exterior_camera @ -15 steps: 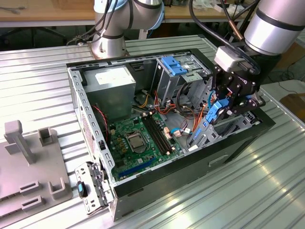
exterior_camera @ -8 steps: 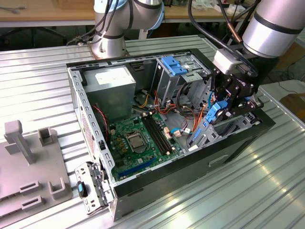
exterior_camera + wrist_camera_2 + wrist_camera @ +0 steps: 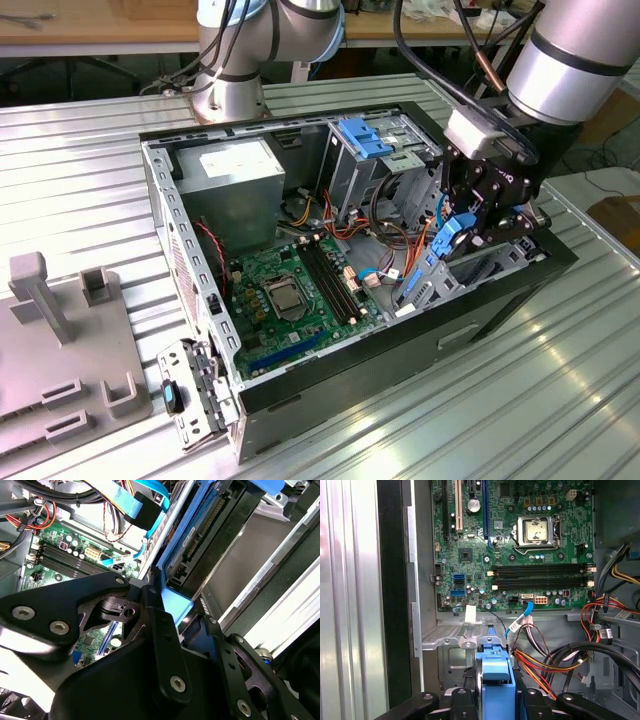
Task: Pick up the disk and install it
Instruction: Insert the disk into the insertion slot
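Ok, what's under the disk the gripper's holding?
The grey metal drive bay of the computer case, with loose cables beside it. The disk and gripper hide what lies directly beneath.

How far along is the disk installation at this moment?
Done: the disk is picked up. In hand: the hand is shut on it, holding it tilted inside the open computer case, beside the motherboard. Left: the disk is not yet seated flat.

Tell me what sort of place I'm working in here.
Probably a robotics lab or test bench: an opened desktop computer case lies on a ribbed aluminium table, the arm's base stands on that table, and the gripper holds the disk.
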You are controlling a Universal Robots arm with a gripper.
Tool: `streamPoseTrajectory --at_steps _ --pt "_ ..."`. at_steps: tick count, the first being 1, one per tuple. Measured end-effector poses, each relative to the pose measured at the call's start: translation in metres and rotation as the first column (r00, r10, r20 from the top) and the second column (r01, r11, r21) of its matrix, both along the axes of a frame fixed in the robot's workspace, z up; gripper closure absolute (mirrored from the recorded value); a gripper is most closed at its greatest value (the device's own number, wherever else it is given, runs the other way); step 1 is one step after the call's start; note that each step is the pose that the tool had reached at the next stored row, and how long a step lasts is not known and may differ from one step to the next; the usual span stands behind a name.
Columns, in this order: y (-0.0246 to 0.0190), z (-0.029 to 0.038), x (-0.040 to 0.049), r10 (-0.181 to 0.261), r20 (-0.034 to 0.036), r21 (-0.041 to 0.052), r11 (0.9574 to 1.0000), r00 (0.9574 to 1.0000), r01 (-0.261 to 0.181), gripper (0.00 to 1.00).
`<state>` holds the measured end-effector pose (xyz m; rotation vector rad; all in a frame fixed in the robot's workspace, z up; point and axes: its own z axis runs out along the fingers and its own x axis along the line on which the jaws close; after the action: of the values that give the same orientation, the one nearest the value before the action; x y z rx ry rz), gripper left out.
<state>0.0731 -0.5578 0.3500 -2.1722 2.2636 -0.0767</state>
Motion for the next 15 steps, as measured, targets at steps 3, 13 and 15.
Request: streamPoseTrajectory --at_steps 3,13,15 --pt "0.0000 -0.0001 0.0000 0.000 0.0000 0.0000 1.0000 1.0000 0.000 0.63" --pt "0.0000 -0.0004 0.0001 0.000 0.0001 0.0003 1.0000 1.0000 0.000 0.56" --pt "0.0000 -0.0003 0.0000 0.000 0.0000 0.0001 1.0000 1.0000 0.000 0.49"
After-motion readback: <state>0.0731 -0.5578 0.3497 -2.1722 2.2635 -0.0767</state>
